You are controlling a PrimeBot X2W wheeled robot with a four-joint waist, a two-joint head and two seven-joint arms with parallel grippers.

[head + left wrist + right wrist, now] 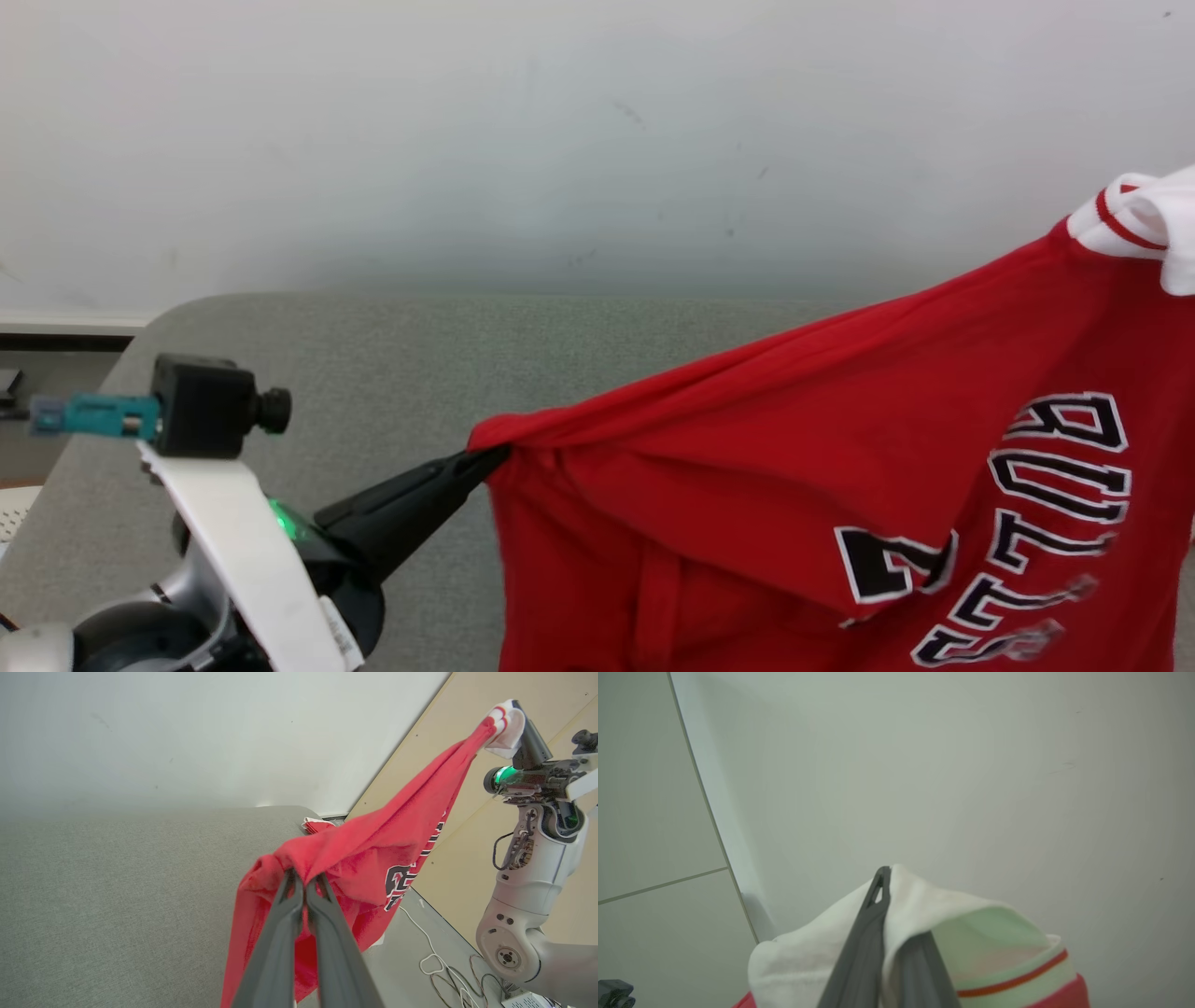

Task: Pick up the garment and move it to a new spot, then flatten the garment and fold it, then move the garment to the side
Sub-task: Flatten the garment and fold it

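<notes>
Head view: the red Bulls jersey (794, 448) hangs stretched above the grey worktop (373, 373), left jaws pinching a bunched red edge, right jaws pinching its white striped trim (1139, 219). Soft, light, droopy; edge grips probably suit it.

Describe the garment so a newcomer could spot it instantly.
Look above the grey upholstered surface, between the left pincer and the right pincer. Stretched there hangs the red jersey, set apart by black white-edged lettering and a white red-striped trim.
</notes>
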